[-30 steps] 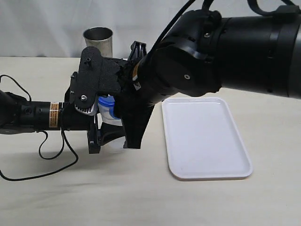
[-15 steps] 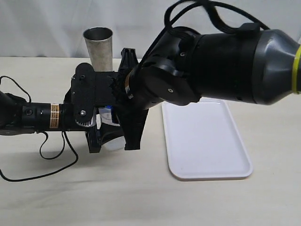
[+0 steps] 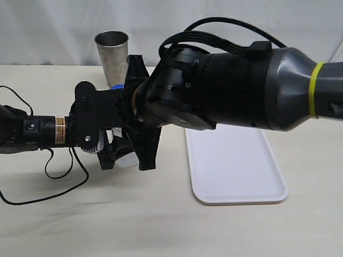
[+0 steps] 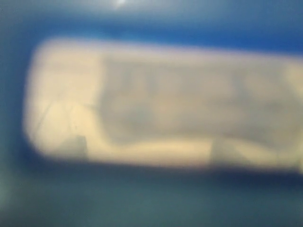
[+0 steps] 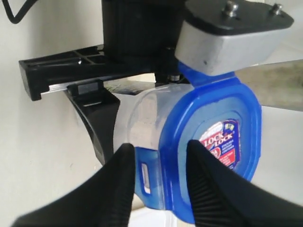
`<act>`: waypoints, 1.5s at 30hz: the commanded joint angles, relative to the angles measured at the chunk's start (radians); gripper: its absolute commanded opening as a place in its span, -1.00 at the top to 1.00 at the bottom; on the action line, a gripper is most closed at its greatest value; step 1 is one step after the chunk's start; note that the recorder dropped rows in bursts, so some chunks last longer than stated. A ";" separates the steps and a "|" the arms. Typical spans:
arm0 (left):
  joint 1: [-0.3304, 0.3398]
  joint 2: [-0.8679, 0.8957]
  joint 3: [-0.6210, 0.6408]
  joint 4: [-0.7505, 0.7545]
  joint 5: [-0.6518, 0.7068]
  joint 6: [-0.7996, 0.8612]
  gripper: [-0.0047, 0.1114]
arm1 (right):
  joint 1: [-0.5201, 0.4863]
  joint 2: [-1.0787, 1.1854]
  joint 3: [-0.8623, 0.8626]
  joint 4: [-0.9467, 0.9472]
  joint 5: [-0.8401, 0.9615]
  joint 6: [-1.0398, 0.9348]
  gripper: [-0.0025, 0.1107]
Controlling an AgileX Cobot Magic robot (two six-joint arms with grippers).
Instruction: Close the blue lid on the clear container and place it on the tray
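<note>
We're on the lid-closing step; nothing is on the tray yet.

The left gripper [image 3: 110,154] looks clenched on the clear container [image 5: 142,116]. Its black jaws sit on either side of the body, just behind the lid end. The left wrist view is a blue and cream blur, so we can't confirm that from there.

The right gripper [image 5: 158,156] is pinching the rim of the blue lid [image 5: 213,137]. One finger lies on the lid's top face beside the sticker and the other on the outer side of a snap flap, so the flap sits between the fingers. The lid sits on the container mouth. We can't tell whether all four flaps are latched, because only this side shows.

For the next move we judge:
- Squeeze this flap until it seats, while the left gripper braces the container.
- Check the other flaps, which means re-gripping around the rim.
- Then carry it to the tray [image 3: 236,184], which lies well apart from both grippers, beyond the right arm.

The steel tumbler [image 3: 112,51] stands near the left gripper, so we should watch clearance there.
</note>
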 commanded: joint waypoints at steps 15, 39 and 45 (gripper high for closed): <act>-0.020 -0.019 -0.009 0.070 -0.138 0.007 0.92 | -0.008 0.043 0.134 -0.405 -0.182 0.459 0.48; 0.049 -0.019 -0.009 0.132 -0.138 0.756 0.92 | -0.020 -0.272 0.034 0.395 0.149 0.039 0.07; 0.049 -0.019 -0.009 0.169 -0.138 0.751 0.92 | -0.091 -0.215 -0.044 0.704 0.342 -0.215 0.09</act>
